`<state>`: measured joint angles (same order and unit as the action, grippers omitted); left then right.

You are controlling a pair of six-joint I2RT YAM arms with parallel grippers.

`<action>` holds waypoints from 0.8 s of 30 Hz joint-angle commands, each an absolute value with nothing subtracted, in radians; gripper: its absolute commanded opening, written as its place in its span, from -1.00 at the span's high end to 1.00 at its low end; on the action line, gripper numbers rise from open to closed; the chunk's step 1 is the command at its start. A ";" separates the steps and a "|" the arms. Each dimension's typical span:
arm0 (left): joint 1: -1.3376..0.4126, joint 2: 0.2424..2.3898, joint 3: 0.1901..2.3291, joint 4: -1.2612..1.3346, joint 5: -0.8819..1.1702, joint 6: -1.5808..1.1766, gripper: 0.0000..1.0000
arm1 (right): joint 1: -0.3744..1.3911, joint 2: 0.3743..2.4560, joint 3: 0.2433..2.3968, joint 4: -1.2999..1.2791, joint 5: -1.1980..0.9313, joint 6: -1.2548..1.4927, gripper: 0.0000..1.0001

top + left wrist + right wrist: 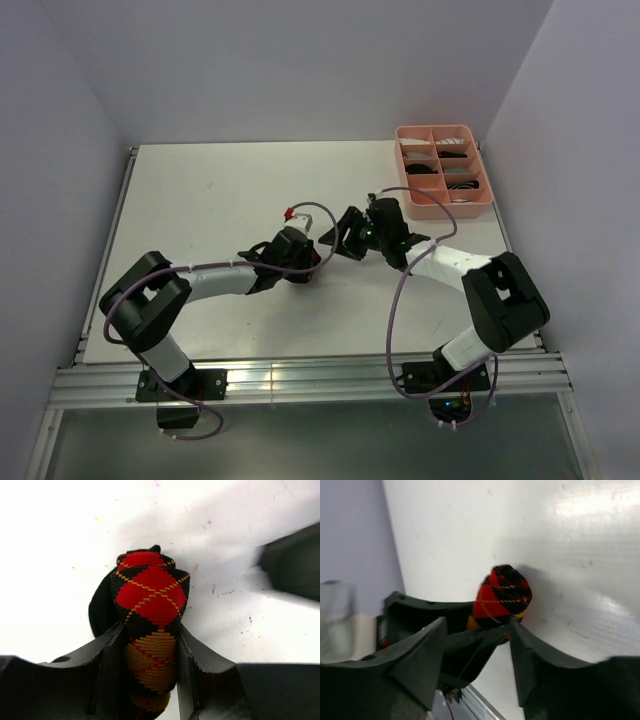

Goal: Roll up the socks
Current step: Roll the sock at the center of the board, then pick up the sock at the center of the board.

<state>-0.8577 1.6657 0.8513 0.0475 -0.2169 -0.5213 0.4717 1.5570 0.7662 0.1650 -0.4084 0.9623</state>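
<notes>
From above, the left gripper [300,258] and the right gripper [347,235] are seen meeting near the middle of the table [200,200]. They are well apart from the pink compartment tray [402,160] at the far right corner, and bare surface lies all round them.

In the left wrist view, the rolled argyle sock [150,595] is clamped between the left fingers, probably to keep the roll from unwinding.

In the right wrist view, the right jaws stand apart with the sock just beyond their tips. It is not gripped by them, and room to withdraw is left toward the near edge.

One rolled sock [150,605], one pink tray [455,209], one table [210,205], and two robot arms: left arm [215,278], right arm [455,262].
</notes>
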 commanded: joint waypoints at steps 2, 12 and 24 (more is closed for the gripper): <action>-0.784 1.626 0.782 0.032 -0.020 -0.667 0.99 | 0.463 1.447 0.704 0.295 -0.285 0.983 -0.29; -0.612 1.565 0.556 0.282 0.225 -0.903 0.99 | 0.538 1.488 0.637 0.340 -0.255 1.061 -0.57; -0.525 1.582 0.414 0.489 0.331 -1.031 0.98 | 0.652 1.705 0.721 0.414 -0.265 1.146 -0.72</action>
<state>-0.5282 1.5623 0.4595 0.5159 0.2951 -1.0008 0.6254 1.6554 0.6567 0.3641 -0.2741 1.1206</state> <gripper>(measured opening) 0.423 0.859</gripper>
